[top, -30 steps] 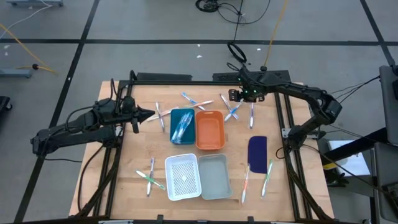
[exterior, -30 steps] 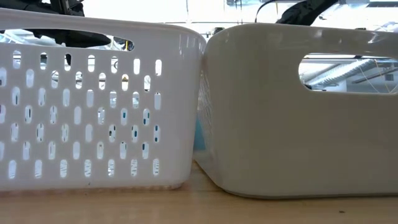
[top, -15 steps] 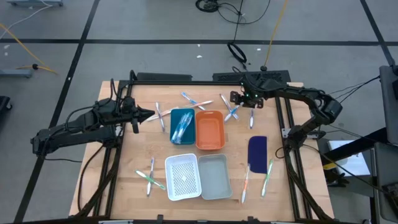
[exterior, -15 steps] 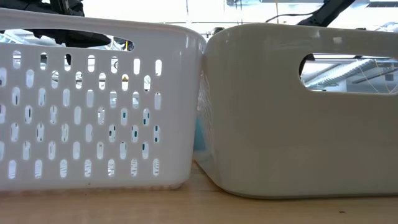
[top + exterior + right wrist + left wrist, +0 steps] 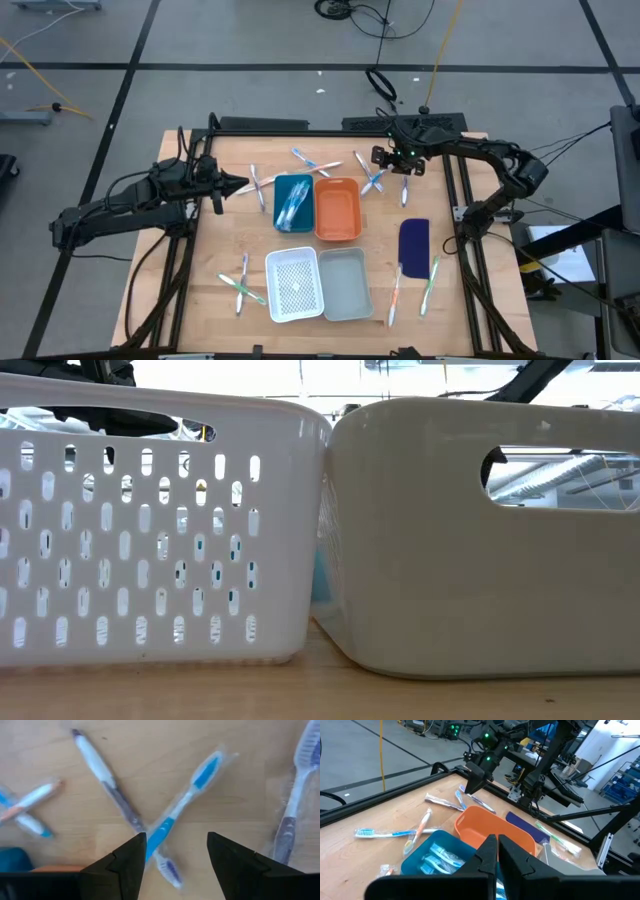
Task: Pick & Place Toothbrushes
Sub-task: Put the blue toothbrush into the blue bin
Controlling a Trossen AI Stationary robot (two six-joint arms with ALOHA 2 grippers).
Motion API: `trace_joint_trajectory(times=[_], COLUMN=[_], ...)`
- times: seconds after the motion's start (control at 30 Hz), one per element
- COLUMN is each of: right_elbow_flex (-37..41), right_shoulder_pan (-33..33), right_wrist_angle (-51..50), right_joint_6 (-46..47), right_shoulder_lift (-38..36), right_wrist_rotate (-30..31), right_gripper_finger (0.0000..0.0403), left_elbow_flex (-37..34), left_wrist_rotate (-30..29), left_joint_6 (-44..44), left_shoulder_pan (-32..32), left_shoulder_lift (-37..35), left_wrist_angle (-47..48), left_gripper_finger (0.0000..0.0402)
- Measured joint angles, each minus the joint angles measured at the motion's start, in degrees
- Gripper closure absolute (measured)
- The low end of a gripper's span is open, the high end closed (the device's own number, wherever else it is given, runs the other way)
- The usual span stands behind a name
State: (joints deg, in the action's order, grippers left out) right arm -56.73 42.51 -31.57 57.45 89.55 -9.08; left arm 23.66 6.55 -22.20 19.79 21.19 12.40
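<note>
Over far-edge crossed toothbrushes (image 5: 170,820): right gripper (image 5: 175,851) shifted slightly, jaws wide, empty, poised to descend; left gripper (image 5: 496,851) shut, idle.

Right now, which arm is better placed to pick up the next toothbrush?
The right. Its open end effector hangs directly over the crossed toothbrushes beside the orange tray. The left end effector is shut and sits at the table's left side, beside another pair.
</note>
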Motion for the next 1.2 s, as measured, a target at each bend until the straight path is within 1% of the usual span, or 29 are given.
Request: trace_joint_trajectory(times=[0.2, 0.3, 0.5, 0.67, 0.93, 1.07, 1.2], right_elbow_flex=[0.00, -0.02, -0.26, -0.20, 0.07, 0.03, 0.04], right_shoulder_pan=[0.37, 0.61, 0.58, -0.49, -0.39, -0.14, -0.17], right_wrist_angle=[2.34, 5.47, 5.59, 5.90, 6.76, 9.94, 13.21], right_joint_6=[0.36, 0.53, 1.67, 1.64, 2.66, 2.82, 3.50], right_shoulder_lift=[4.58, 6.27, 9.32, 10.22, 8.84, 8.89, 8.89], right_wrist_rotate=[0.76, 1.42, 3.30, 7.39, 9.09, 10.74, 10.93], right_gripper_finger=[0.0200, 0.0200, 0.0209, 0.0237, 0.0291, 0.0318, 0.0349], left_elbow_flex=[0.00, 0.00, 0.00, 0.00, 0.00, 0.00, 0.00], left_wrist_rotate=[0.17, 1.57, 2.43, 2.43, 2.43, 2.42, 2.43], left_joint_6=[-0.35, -0.39, -0.37, -0.37, -0.17, -0.12, -0.22], left_shoulder_pan=[0.00, 0.00, 0.00, 0.00, 0.00, -0.01, 0.00], left_shoulder_lift=[0.01, 0.02, 0.07, 0.07, 0.07, 0.07, 0.07], left_wrist_angle=[0.02, 0.02, 0.02, 0.03, 0.08, 0.37, 0.35], left_gripper_finger=[0.0382, 0.0382, 0.0382, 0.0382, 0.0382, 0.0382, 0.0382])
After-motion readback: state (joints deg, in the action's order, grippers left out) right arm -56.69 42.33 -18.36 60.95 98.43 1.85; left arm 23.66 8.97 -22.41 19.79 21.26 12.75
